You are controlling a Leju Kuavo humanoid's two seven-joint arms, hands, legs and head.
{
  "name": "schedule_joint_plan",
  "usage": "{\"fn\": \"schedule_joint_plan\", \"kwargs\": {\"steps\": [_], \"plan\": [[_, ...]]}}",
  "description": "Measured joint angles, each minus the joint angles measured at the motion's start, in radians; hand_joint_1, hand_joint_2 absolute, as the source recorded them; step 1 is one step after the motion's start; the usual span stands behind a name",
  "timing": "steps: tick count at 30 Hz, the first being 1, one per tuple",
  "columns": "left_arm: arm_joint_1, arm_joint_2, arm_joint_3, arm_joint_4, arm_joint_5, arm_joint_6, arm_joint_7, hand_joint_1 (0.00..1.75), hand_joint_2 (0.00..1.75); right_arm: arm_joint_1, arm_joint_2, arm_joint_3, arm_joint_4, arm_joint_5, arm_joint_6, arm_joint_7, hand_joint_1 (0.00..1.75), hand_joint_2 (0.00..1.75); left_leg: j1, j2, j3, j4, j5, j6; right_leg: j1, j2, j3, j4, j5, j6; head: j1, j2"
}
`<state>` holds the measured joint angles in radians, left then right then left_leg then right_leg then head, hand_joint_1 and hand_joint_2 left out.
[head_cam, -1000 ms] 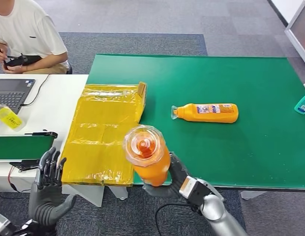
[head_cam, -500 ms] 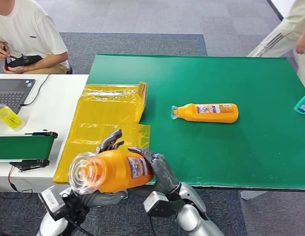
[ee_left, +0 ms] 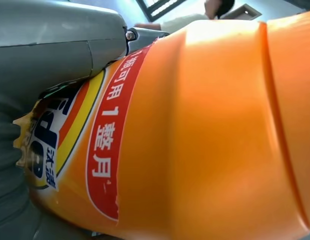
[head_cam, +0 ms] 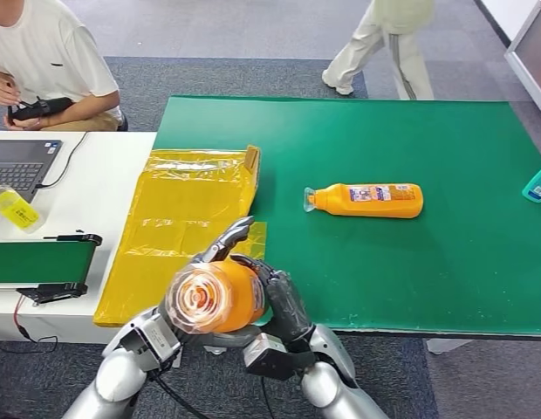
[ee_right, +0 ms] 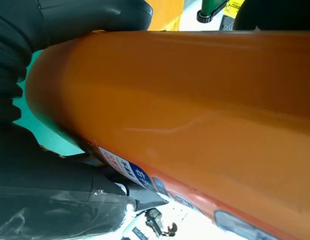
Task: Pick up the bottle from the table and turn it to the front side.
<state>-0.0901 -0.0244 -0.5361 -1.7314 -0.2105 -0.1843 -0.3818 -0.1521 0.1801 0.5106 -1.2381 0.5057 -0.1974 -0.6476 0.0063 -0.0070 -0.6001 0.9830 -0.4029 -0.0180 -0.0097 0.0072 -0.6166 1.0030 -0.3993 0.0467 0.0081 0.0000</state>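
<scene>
Since half a second ago the orange bottle (head_cam: 218, 298) has swung round, so that its clear cap end now points up toward the head camera rather than off to the left, and a person (head_cam: 386, 44) has walked in along the far edge of the green surface (head_cam: 413, 262).

At the far left a seated person in a white shirt (head_cam: 51, 61) holds a dark device beside a laptop (head_cam: 21, 163) on the white surface (head_cam: 99, 196). A yellow plastic-wrapped flat package (head_cam: 182, 227) lies across the join between the white and green surfaces.

The left hand (head_cam: 215, 253) is open around the orange bottle from its left side, fingers reaching over the top. The bottle is lifted off the surface, held just past the near edge of the green surface, between the two hands. In the left wrist view its red-and-yellow label (ee_left: 104, 145) faces the camera (printed characters are legible on it). The right hand (head_cam: 281, 301) clasps the bottle from the right, dark fingers wrapped round its body.

A second orange bottle (head_cam: 366, 200) lies on its side near the middle of the green surface, cap toward the left. A teal object (head_cam: 537, 185) sits at the right edge.
</scene>
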Motion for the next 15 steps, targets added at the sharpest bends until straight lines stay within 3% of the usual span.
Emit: {"fn": "schedule_joint_plan", "kwargs": {"steps": [3, 15], "plan": [[-0.006, 0.003, -0.008, 0.011, -0.005, 0.013, 0.003, 1.75, 1.75, -0.003, 0.001, -0.001, 0.01, -0.003, -0.002, -0.001, 1.75, 1.75, 0.0, 0.0, 0.0, 0.0, 0.0, 0.0, 0.0, 0.0, 0.0, 0.0, 0.0, 0.0, 0.0, 0.0], [-0.008, 0.003, -0.048, 0.046, -0.084, 0.112, 0.015, 1.75, 1.75, -0.001, 0.001, -0.001, 0.036, 0.01, -0.044, 0.024, 1.75, 1.75, 0.0, 0.0, 0.0, 0.0, 0.0, 0.0, 0.0, 0.0, 0.0, 0.0, 0.0, 0.0, 0.0, 0.0]]}}
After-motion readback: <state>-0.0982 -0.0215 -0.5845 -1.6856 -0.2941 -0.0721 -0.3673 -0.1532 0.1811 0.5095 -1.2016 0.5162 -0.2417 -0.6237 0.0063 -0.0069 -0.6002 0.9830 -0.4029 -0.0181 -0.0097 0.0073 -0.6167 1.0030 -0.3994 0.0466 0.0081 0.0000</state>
